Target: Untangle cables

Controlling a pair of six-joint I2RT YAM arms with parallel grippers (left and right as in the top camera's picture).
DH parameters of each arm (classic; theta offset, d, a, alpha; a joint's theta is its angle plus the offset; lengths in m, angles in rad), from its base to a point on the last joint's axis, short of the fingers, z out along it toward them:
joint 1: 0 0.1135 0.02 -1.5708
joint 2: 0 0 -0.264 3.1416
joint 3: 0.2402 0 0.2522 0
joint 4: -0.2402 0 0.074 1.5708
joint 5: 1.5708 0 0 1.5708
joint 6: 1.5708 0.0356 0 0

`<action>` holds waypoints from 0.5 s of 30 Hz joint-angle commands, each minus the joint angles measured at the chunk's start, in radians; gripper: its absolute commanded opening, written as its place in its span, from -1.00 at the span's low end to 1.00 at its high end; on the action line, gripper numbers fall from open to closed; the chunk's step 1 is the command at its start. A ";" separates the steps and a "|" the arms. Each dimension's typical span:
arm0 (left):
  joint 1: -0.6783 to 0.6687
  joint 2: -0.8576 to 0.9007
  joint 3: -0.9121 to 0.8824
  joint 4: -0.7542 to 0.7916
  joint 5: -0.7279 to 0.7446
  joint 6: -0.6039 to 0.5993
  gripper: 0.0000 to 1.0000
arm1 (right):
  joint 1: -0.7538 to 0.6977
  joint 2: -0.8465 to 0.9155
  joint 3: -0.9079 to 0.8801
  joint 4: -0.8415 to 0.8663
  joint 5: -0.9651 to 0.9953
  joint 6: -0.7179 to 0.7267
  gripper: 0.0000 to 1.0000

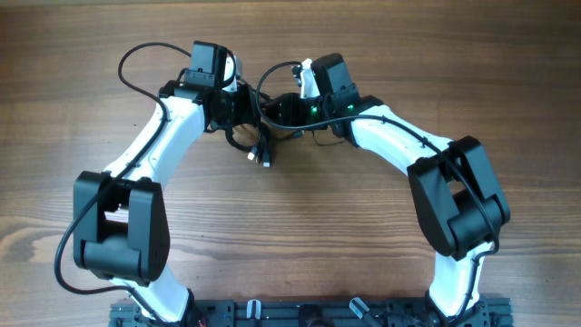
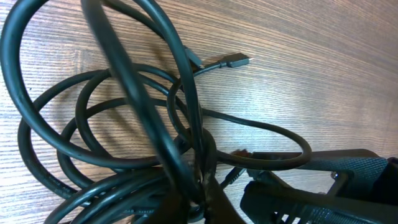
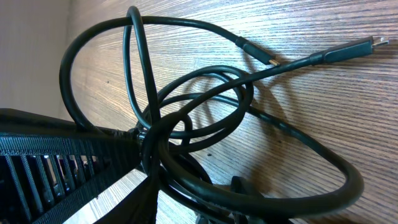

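Wood tabletop (image 1: 363, 236), cables (image 2: 127, 81) clumped at left end effector (image 1: 247, 113)

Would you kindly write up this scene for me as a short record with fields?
surface: wooden table
cables: thin black cords in one knotted clump, loops crossing each other
plug end: one sticking out free beyond the loops
left hand: at the clump, cords bunched at its fingers, grip unclear
right hand: opposite it, part open at the cables
status: not yet untangled
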 commanded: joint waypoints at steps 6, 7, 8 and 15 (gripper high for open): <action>0.001 -0.021 -0.031 0.011 -0.001 0.006 -0.59 | -0.005 0.007 -0.001 0.001 0.013 -0.022 -0.21; 0.002 -0.021 -0.031 0.018 -0.001 0.005 -0.56 | -0.005 0.007 -0.001 0.001 0.013 -0.022 -0.21; 0.002 -0.021 -0.031 0.029 -0.001 0.005 -0.51 | -0.005 0.007 -0.001 0.001 0.013 -0.022 -0.21; 0.001 -0.021 -0.031 0.037 0.017 0.002 -0.65 | -0.005 0.007 -0.001 0.001 0.013 -0.023 -0.21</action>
